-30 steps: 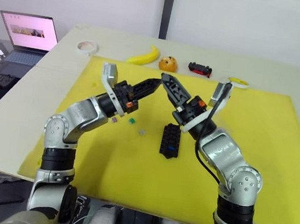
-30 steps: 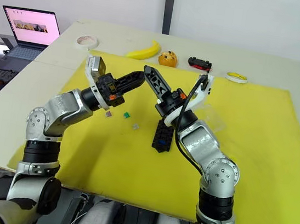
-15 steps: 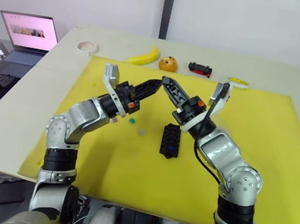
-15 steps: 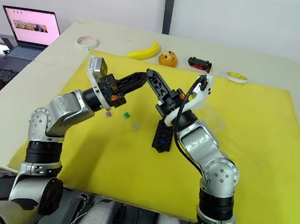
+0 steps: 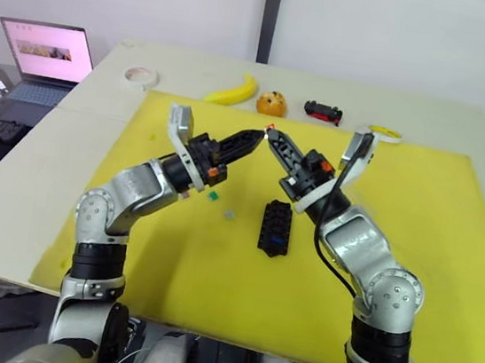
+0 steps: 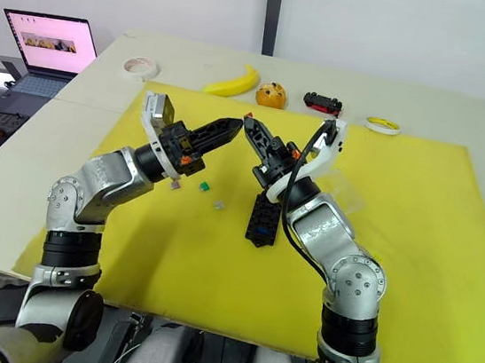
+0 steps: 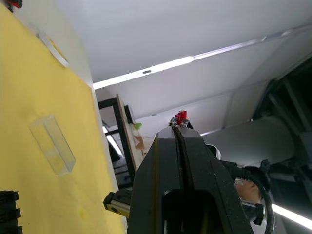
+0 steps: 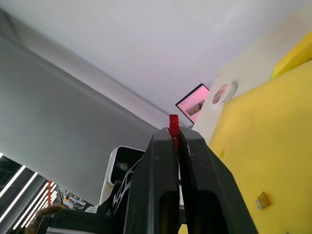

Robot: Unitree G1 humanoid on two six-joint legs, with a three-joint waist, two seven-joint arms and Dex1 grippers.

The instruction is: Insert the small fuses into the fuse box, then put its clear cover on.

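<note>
Both grippers meet in the air above the fuse box (image 5: pixel 275 228), left gripper (image 5: pixel 255 138) and right gripper (image 5: pixel 272 137) each clamped together on one red fuse (image 7: pixel 181 117). Risk: a shared pinch could drop it among the loose fuses (image 5: pixel 214 196) at 9 o'clock.

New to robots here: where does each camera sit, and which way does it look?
Left eye: on the head, looking forward and down at the yellow mat; both arms, left hand and right hand tip to tip.
Right eye: beside it, same scene, fuse box included.
Left wrist: along shut left fingers toward the room beyond the table.
Right wrist: along shut right fingers toward the laptop.
Both wrist views share the red fuse.
</note>
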